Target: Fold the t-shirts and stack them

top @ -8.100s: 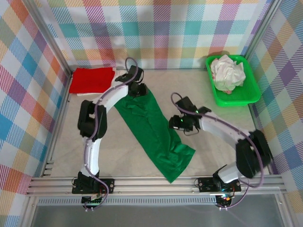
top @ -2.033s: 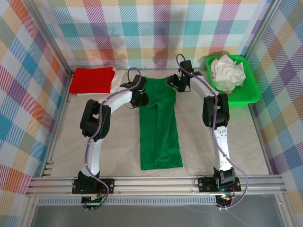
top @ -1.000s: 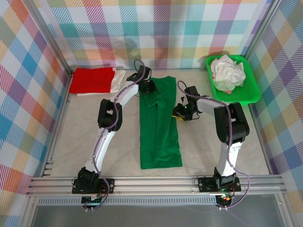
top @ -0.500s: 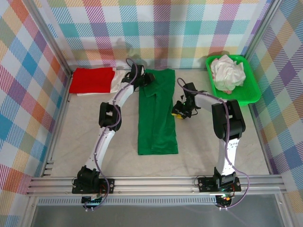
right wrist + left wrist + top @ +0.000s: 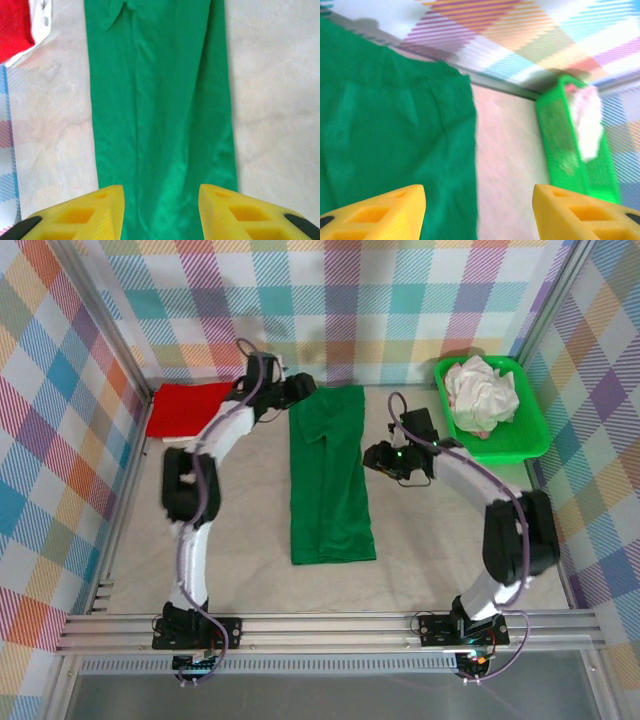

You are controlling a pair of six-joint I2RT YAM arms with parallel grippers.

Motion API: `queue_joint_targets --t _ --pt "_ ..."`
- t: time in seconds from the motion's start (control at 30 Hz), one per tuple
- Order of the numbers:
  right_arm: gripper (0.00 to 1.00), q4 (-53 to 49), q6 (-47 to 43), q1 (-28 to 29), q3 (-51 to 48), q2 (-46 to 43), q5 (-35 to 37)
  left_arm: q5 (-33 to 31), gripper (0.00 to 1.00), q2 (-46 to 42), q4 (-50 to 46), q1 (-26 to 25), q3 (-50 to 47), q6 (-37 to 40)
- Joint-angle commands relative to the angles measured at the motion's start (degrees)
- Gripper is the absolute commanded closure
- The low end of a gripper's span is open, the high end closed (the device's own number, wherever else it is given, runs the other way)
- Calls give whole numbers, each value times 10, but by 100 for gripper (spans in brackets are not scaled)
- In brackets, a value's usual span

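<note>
The dark green t-shirt [image 5: 328, 475] lies flat on the table as a long narrow strip running front to back. My left gripper [image 5: 300, 388] hovers open at its far left corner; in the left wrist view the yellow fingertips [image 5: 380, 210] stand wide apart over the dark green t-shirt [image 5: 395, 125] with nothing between them. My right gripper [image 5: 376, 456] is open just right of the strip's middle. In the right wrist view the dark green t-shirt [image 5: 160, 100] lies below the spread right gripper [image 5: 160, 212]. The folded red t-shirt [image 5: 190, 408] rests at the back left.
A bright green tray [image 5: 520, 440] at the back right holds crumpled white t-shirts [image 5: 480, 392]. A white t-shirt edge [image 5: 39, 22] peeks from under the red t-shirt [image 5: 12, 25]. Plaid walls enclose the table; bare tabletop [image 5: 450, 540] lies right of the strip.
The shirt was dragged from a diagonal into a straight strip and slid toward the back wall. In the last half second the left gripper drew back left and the right lifted away rightward.
</note>
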Motion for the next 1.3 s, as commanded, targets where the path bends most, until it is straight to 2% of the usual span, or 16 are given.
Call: queue_joint_targets --t 0.0,0.07,0.17,0.27,0.37,0.47,0.57,0.8,0.9,1.07,1.27 --pt "55 2 -10 6 -82 -60 -6 -27 41 -220 91 -24 -219 36" --pt "54 14 -15 10 -142 -105 -17 -52 41 -325 84 -44 -359 60" --pt "53 45 -7 20 -226 -156 -43 -51 40 -442 47 -62 -514 56" --pt "52 61 7 34 -283 -187 -61 -43 42 -525 -12 -95 -618 27" --pt "52 71 27 40 -322 -194 -73 -65 44 -575 -78 -160 -673 12" --pt "52 90 40 44 -351 -195 -72 -68 45 -605 -86 -180 -729 -21" --pt "51 109 45 46 -365 -190 -63 -59 45 -604 -48 -180 -768 -42" --pt "52 147 54 59 -374 -153 -76 -16 53 -513 9 -180 -742 -30" --pt "52 157 59 67 -373 -135 -75 -18 58 -489 0 -183 -731 -39" --pt "52 166 64 75 -375 -133 -64 -30 57 -483 -41 -184 -727 -32" --pt "52 169 66 78 -372 -123 -64 -11 63 -433 5 -191 -733 -49"
